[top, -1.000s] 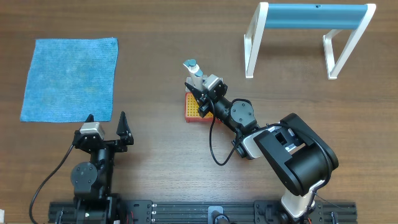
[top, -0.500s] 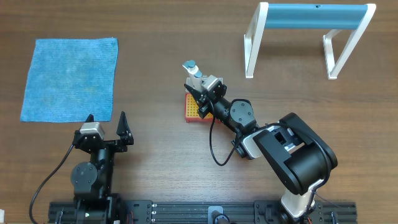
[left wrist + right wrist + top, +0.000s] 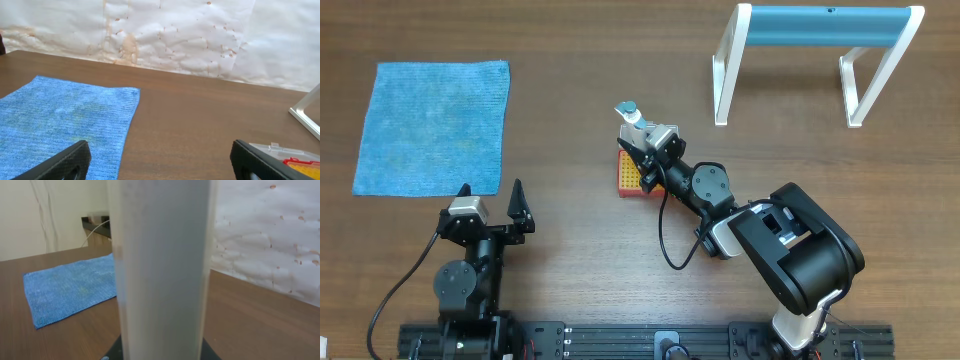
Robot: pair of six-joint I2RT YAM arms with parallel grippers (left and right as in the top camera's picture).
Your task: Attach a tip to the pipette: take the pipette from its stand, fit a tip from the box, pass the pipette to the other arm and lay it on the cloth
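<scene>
Top view: pipette (image 3: 633, 120) stands upright (long axis near vertical, cap up), clamped in the right gripper (image 3: 641, 155) over the tip box (image 3: 627, 180), so fitting looks like a straight push down. Left gripper (image 3: 490, 188) sits fingers wide apart beside the cloth (image 3: 432, 128), well off. Right wrist view: pipette hides the box; left wrist view catches its corner.

Lighting was bright and pretty even from overhead, so the worktop (image 3: 570, 280) only picked up soft, faint shadows, like the thin ones by the stand (image 3: 825, 25) legs near its far right corner. The glossy black right arm (image 3: 800, 250) caught some pale glare. The pipette (image 3: 160, 270) sat so close to the right wrist camera it was just a blurry pale column.
</scene>
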